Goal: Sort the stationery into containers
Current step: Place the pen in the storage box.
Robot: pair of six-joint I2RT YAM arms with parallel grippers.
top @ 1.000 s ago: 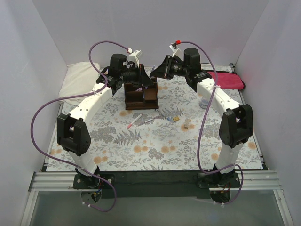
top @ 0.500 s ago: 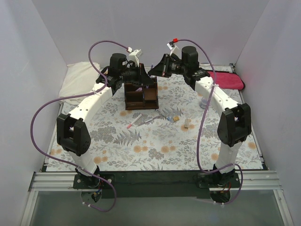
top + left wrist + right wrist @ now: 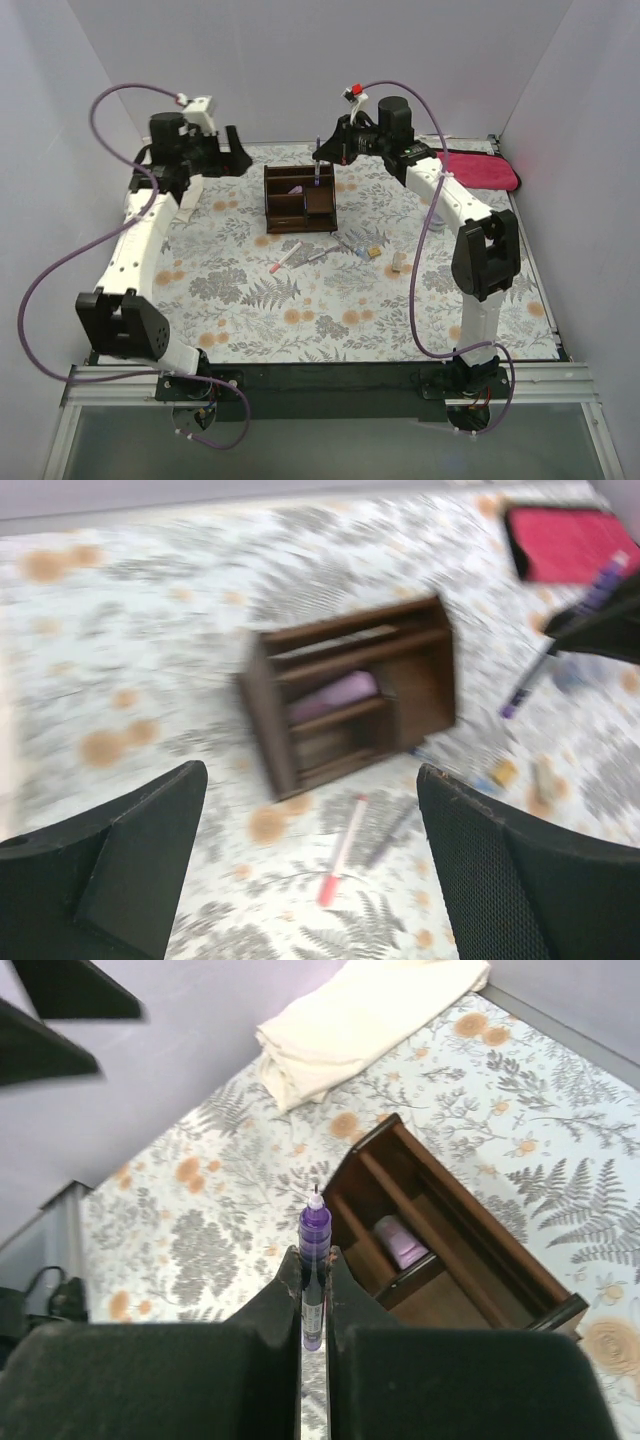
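The dark wooden organizer stands at the back middle of the table, with a pale pink eraser in one compartment. My right gripper hangs over it, shut on a purple pen that points tip-up. My left gripper is open and empty, off to the organizer's left; its view is blurred. On the mat lie a white pen with a pink cap, a grey pen, small pieces and a tan block.
A magenta cloth lies at the back right. A white folded cloth lies at the back left, close to the left arm. White walls close in the table on three sides.
My left arm has swung away from the organizer to the left and its gripper has opened. My right gripper has barely moved and holds the purple pen over the organizer.
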